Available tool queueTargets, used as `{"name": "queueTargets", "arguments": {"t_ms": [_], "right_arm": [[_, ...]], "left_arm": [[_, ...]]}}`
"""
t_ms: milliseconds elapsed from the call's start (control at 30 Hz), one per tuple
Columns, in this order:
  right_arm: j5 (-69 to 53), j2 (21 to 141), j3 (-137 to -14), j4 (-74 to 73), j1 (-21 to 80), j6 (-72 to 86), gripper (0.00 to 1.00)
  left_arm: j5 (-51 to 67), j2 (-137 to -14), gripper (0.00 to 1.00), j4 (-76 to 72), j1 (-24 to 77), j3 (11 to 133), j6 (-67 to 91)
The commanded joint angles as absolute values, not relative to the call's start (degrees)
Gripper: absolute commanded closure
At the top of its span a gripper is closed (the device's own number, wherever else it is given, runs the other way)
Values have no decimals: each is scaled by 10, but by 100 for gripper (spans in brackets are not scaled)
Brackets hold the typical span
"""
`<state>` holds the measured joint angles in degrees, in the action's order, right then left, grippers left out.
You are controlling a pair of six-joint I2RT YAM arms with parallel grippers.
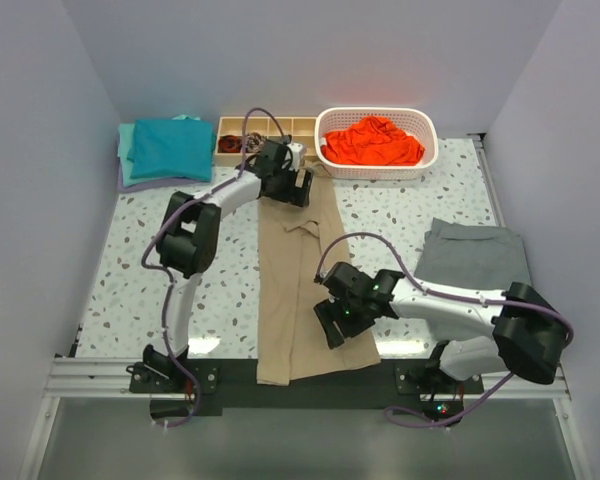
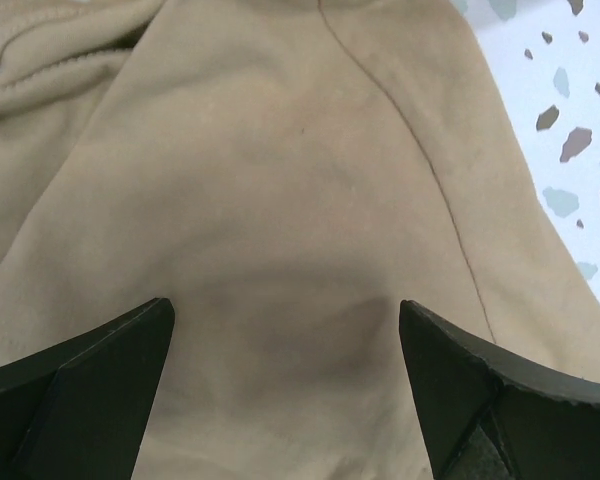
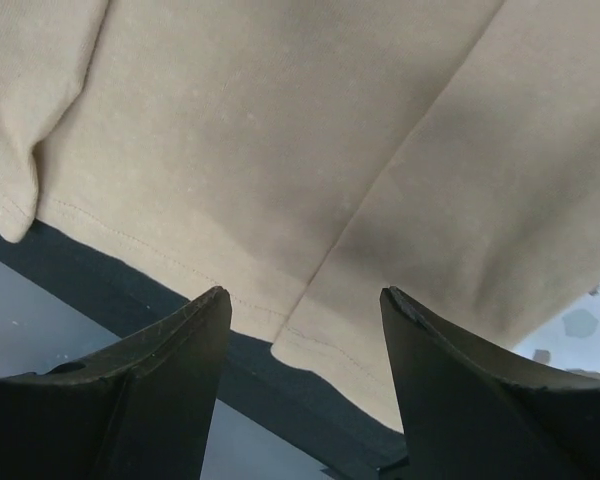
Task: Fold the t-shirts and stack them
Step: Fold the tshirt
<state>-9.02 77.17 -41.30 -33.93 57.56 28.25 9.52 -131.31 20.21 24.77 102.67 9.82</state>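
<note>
Placement: tan t-shirt (image 1: 295,270) between two open tools

Left tool (image 1: 300,188) hangs over the shirt's far end, jaws wide, holding nothing. The shirt lies mid-table (image 1: 140,270) as a narrow strip, its long axis running near to far. Right tool (image 1: 332,332) sits over the near hem, jaws apart, empty. Judgement: each arm is nearest its own end, so the hem likely folds toward the far end.

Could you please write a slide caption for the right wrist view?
Open right gripper over the hem of the folded tan cotton t-shirt.
</note>
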Motion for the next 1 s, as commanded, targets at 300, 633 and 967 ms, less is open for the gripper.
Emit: {"name": "queueTargets", "arguments": {"t_ms": [300,633,967], "right_arm": [[105,619,-464,-419,588,298,34],[-149,667,-365,-130,630,437,40],[-105,816,-376,-3,742,507,41]], "left_arm": [[2,-1003,0,135,299,841,124],[-94,-701,0,41,356,439,316],[-199,-491,0,119,384,339,345]]}}
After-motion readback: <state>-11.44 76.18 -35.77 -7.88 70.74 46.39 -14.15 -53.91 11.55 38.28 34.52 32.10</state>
